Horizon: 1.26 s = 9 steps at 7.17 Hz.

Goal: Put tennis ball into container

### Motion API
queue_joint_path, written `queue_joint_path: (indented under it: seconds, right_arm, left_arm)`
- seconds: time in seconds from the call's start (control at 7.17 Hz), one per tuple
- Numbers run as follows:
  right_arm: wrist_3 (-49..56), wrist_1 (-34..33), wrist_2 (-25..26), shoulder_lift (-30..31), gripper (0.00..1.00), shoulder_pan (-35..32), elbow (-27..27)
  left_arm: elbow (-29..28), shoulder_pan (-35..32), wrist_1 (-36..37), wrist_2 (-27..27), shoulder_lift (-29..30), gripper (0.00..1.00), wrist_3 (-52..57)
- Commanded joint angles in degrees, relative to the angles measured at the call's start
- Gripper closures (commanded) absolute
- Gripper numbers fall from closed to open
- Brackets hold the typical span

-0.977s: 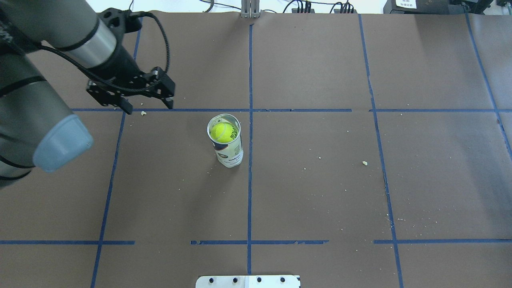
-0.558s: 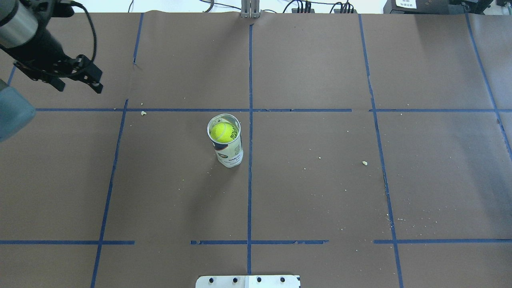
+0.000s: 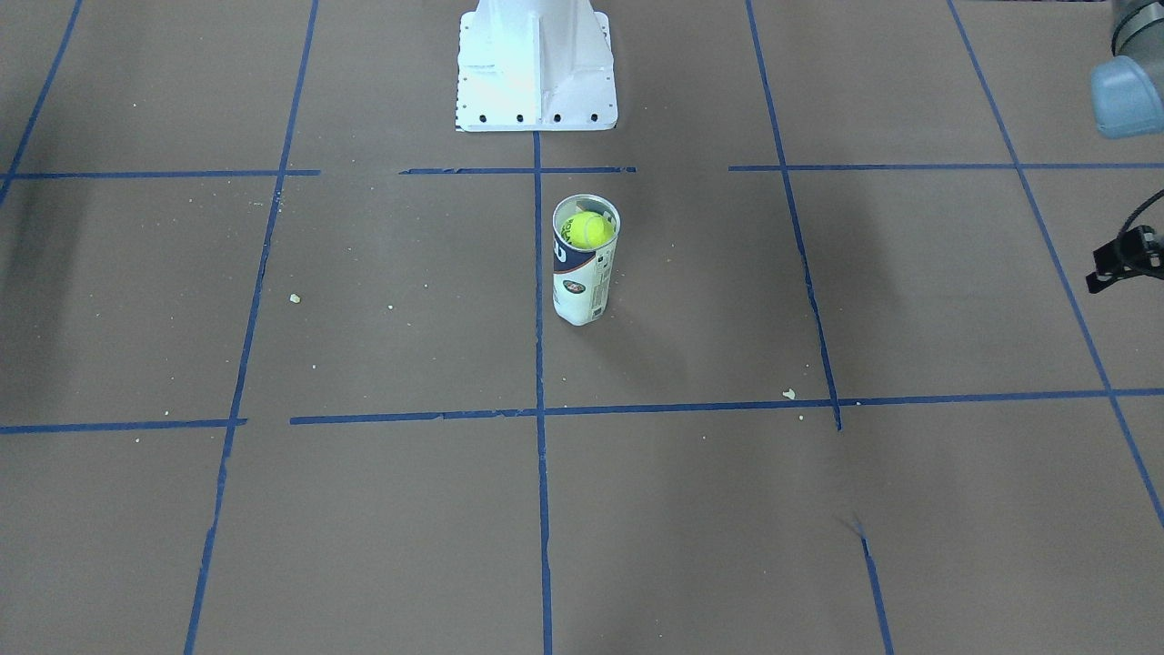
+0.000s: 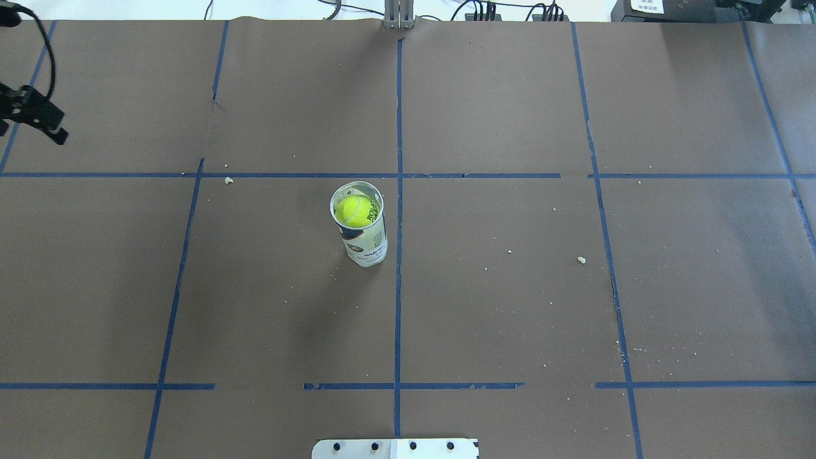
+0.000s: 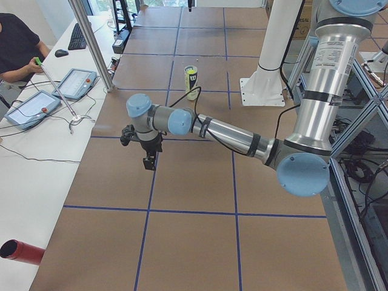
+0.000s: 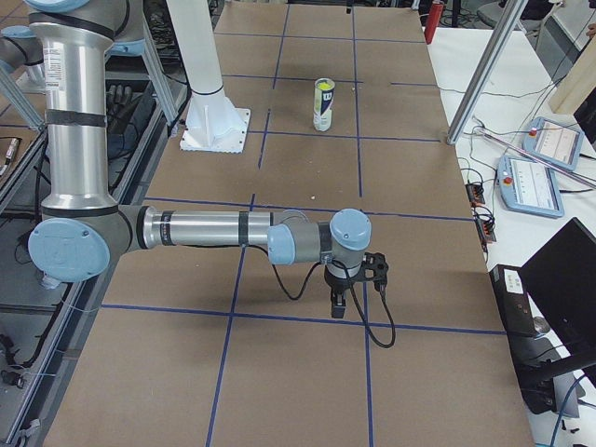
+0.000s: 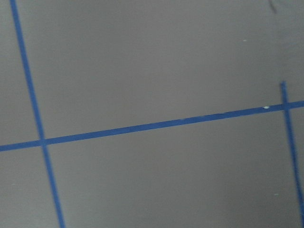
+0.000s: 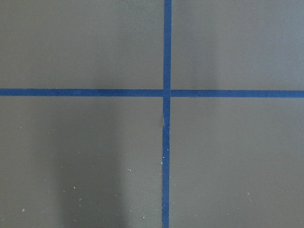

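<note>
The tennis ball (image 4: 354,211) sits inside the top of the container (image 4: 364,245), a clear can with a white and navy label that stands upright at mid-table. From the front the tennis ball (image 3: 587,229) shows just under the rim of the container (image 3: 579,282). My left gripper (image 4: 30,132) hangs open and empty far off at the table's left edge, half cut off by the overhead view. My right gripper (image 6: 352,296) appears clearly only in the exterior right view, low over the paper far from the can; I cannot tell whether it is open or shut.
The white pedestal (image 3: 536,64) stands at the robot's side of the table, behind the can. Blue tape lines and small crumbs (image 4: 581,259) mark the brown paper. An operator (image 5: 18,42) sits by tablets beyond the table's far side.
My left arm has pulled away leftward, from close beside the can to the table's left edge. The ball and can have not moved.
</note>
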<state>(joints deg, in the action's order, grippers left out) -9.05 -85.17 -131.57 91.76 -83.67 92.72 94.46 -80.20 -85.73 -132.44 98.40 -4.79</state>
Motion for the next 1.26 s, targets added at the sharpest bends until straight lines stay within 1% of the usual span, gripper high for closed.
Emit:
queue_joint_path:
  seconds: [0.0, 0.14, 0.28, 0.7, 0.84, 0.98, 1.12]
  right_arm:
    - [0.0, 0.0, 0.0, 0.0, 0.0, 0.0, 0.0]
    - [0.0, 0.0, 0.0, 0.0, 0.0, 0.0, 0.0]
    - [0.0, 0.0, 0.0, 0.0, 0.0, 0.0, 0.0]
    - [0.0, 0.0, 0.0, 0.0, 0.0, 0.0, 0.0]
    - [0.0, 0.0, 0.0, 0.0, 0.0, 0.0, 0.0]
    - [0.0, 0.0, 0.0, 0.0, 0.0, 0.0, 0.0]
    - [0.0, 0.0, 0.0, 0.0, 0.0, 0.0, 0.0]
  left_arm:
    - [-7.85, -5.74, -6.81, -0.01, -3.04, 0.0, 4.95]
    - [-9.19, -7.93, -6.91, -0.01, -4.95, 0.0, 7.32]
    - [-9.21, -9.17, -6.91, -0.1, -6.36, 0.0, 7.34]
    - [-8.07, -10.05, -4.99, -0.45, -7.7, 0.0, 6.55]
    - [-5.28, -10.58, -1.32, -0.37, -8.48, 0.0, 6.55]
    - [-0.64, -10.59, 2.02, -0.37, -10.23, 0.0, 6.55]
    - [0.54, -10.59, 2.75, -0.37, -11.03, 0.0, 6.55]
